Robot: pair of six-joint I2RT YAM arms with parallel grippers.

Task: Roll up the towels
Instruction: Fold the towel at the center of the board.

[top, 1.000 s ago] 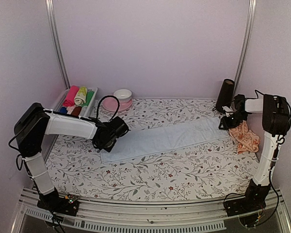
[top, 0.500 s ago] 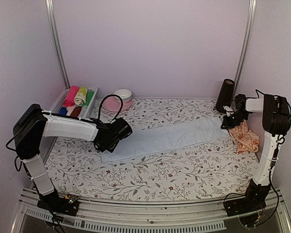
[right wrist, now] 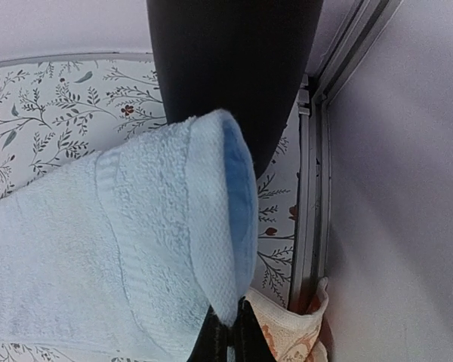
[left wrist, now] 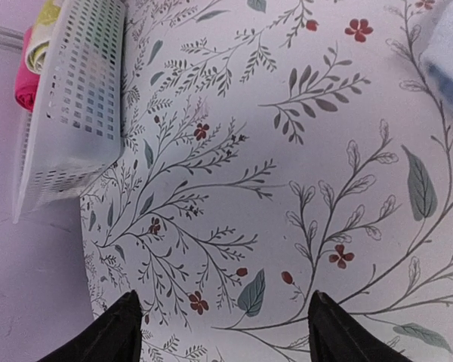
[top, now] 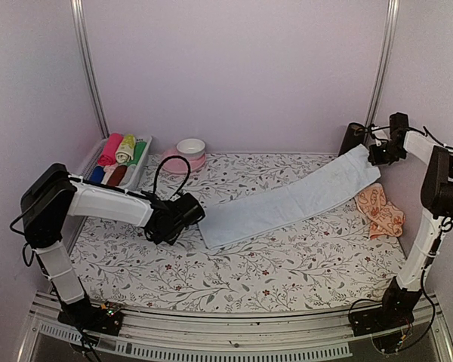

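We have the long, pale blue terry towel (top: pixel 287 200) pinched at its far end by the right jaws, which are clenched on a folded edge of it (right wrist: pixel 211 226). They hold that end up near the dark upright cylinder (top: pixel 352 138) in the far right corner. The rest slopes down and lies flat across the floral-sheeted tabletop (top: pixel 287 264), its other end just beside the left jaws. These stand released over bare sheet, grasping nothing.

The peach-orange towel with pale round prints (top: pixel 380 211) lies crumpled by the right edge, untouched.

We judge both cloths light, limp and quick to sag, so a single pinch lets the width droop. The terry should grip well and slip little. For rolling, we would take a short end at its corners or hem, keeping the edge straight and lightly taut.
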